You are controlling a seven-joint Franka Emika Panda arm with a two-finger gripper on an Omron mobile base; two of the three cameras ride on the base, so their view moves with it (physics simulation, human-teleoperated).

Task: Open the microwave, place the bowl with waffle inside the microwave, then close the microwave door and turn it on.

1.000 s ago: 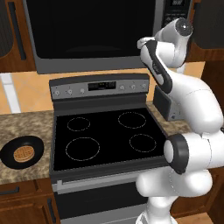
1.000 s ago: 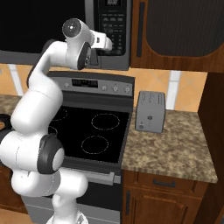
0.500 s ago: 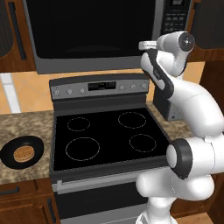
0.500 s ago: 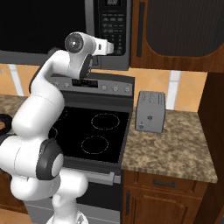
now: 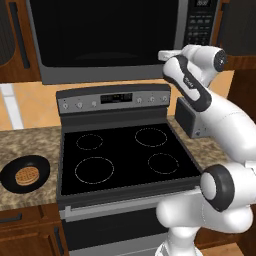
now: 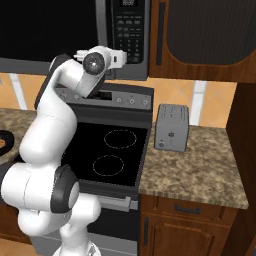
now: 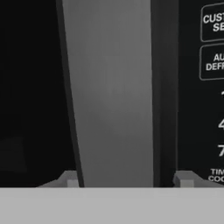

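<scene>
The microwave (image 5: 110,40) hangs above the stove with its microwave door (image 5: 105,30) shut. My gripper (image 7: 127,181) is up at the door's right edge, beside the keypad (image 7: 210,87). A tall grey handle (image 7: 109,96) fills the gap between my fingertips (image 7: 72,181), which sit against its two sides. From the base views the gripper (image 5: 162,54) (image 6: 122,57) points into the microwave front. The black bowl (image 5: 25,172) with the golden waffle (image 5: 27,177) rests on the counter left of the stove, far from the hand.
A black-topped stove (image 5: 125,150) with a knob panel lies under the arm. A grey toaster (image 6: 171,127) stands on the granite counter (image 6: 200,170) to the stove's right. Wooden cabinets (image 6: 205,35) flank the microwave.
The hand has come lower and closer to the microwave's front, and its jaws have narrowed around the door handle. Bowl and waffle lie unmoved.
</scene>
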